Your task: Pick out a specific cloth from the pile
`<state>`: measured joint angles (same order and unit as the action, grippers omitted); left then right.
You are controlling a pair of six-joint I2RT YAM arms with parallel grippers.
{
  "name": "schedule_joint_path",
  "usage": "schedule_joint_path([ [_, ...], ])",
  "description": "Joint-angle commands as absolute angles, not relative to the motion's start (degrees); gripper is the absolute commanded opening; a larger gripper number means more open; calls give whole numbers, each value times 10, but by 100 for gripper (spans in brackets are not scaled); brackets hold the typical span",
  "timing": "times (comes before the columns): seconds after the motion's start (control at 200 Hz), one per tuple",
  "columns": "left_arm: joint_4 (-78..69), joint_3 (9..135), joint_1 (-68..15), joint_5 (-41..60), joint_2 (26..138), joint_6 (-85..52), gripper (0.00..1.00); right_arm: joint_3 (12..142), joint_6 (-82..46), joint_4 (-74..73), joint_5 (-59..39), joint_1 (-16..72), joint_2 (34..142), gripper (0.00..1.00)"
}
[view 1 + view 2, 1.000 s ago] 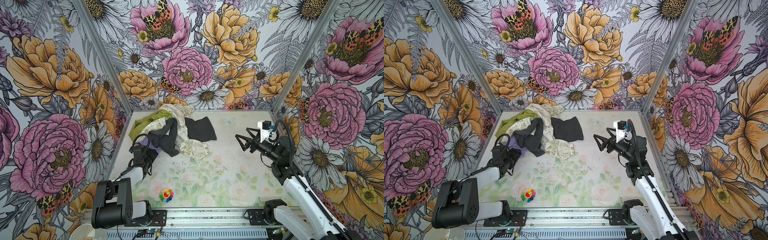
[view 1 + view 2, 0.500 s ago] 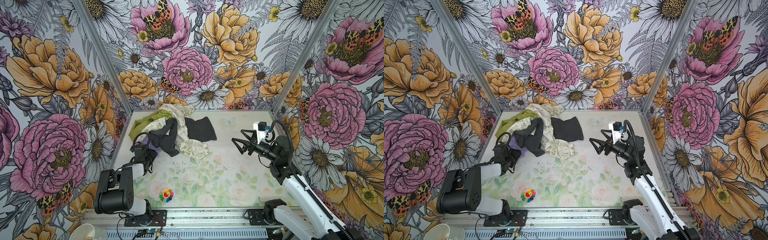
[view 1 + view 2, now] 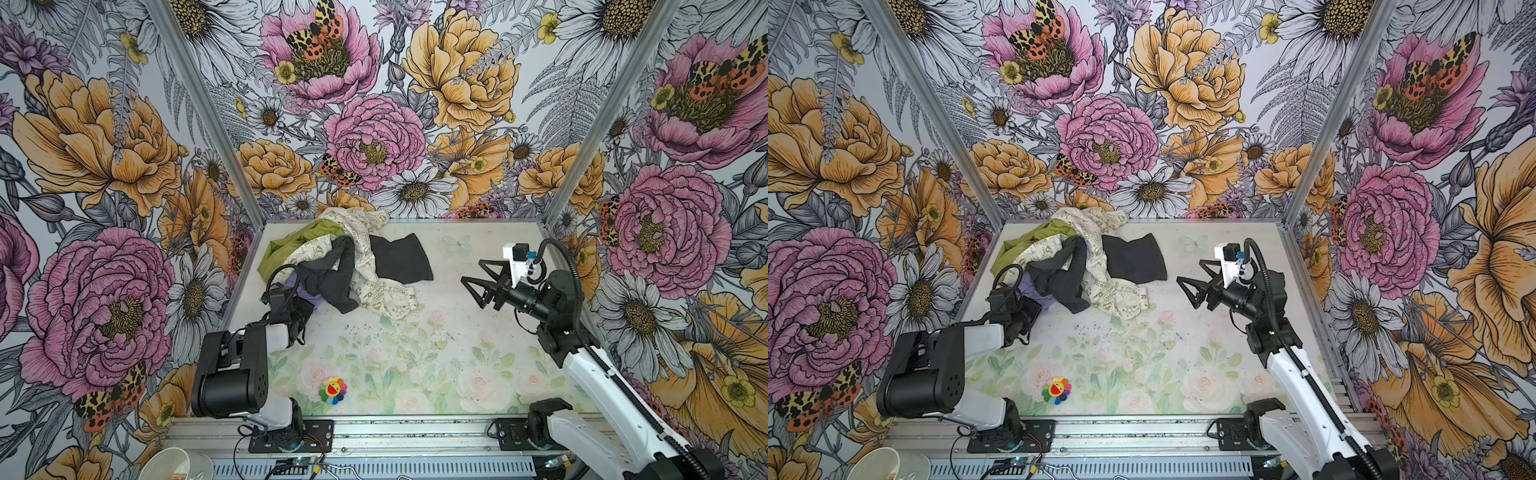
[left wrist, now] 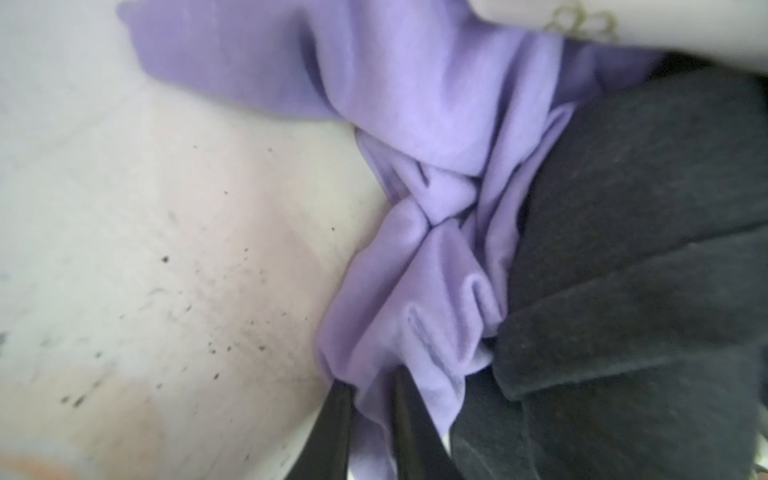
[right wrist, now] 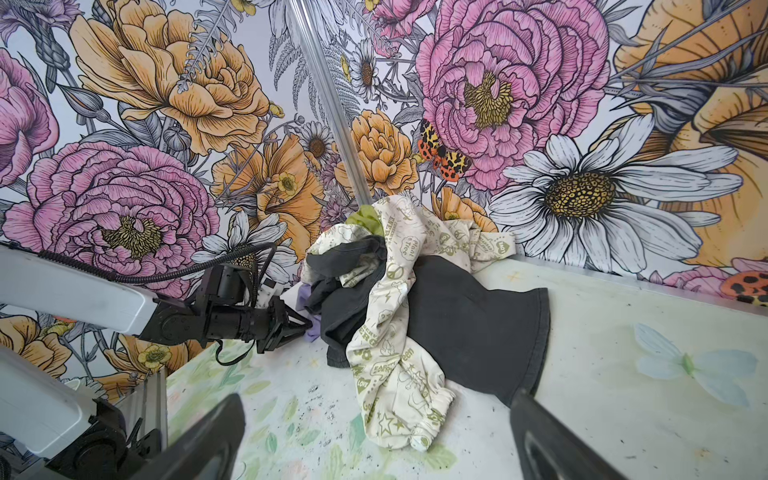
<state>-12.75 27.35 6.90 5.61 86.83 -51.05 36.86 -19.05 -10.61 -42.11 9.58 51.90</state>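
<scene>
L tool (image 4: 370, 386) pinched closed (low, fwd), R tool (image 3: 470, 271) spread wide, raised

A robot lab test booth is shown: a left arm (image 3: 232, 374) and a right arm (image 3: 602, 374) are bolted to a metal rail (image 3: 415, 432), and the tabletop (image 3: 457, 353) is enclosed by flower-printed panels (image 3: 374, 104) set between aluminium posts (image 3: 203, 104).

The lavender cloth (image 5: 303, 297) is shown pinched by the left gripper (image 5: 306, 326) beside the pile (image 5: 399, 270); the right gripper (image 5: 376, 397) is held wide open.
</scene>
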Motion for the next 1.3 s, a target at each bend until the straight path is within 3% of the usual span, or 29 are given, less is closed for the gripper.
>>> schedule_joint_path([
  [0.0,-140,291,74,54,877,-507,5,388,-182,-117,-425,100,522,99],
  [0.045,-139,293,74,55,876,-507,0,388,-179,-113,-424,101,522,100],
  [0.375,-134,298,72,73,787,-497,0,388,-170,-101,-418,103,512,99],
  [0.871,10,394,60,41,620,-442,0,385,-175,-100,-411,104,499,99],
  [1.296,89,512,56,37,585,-400,0,381,-172,-88,-407,106,487,99],
])
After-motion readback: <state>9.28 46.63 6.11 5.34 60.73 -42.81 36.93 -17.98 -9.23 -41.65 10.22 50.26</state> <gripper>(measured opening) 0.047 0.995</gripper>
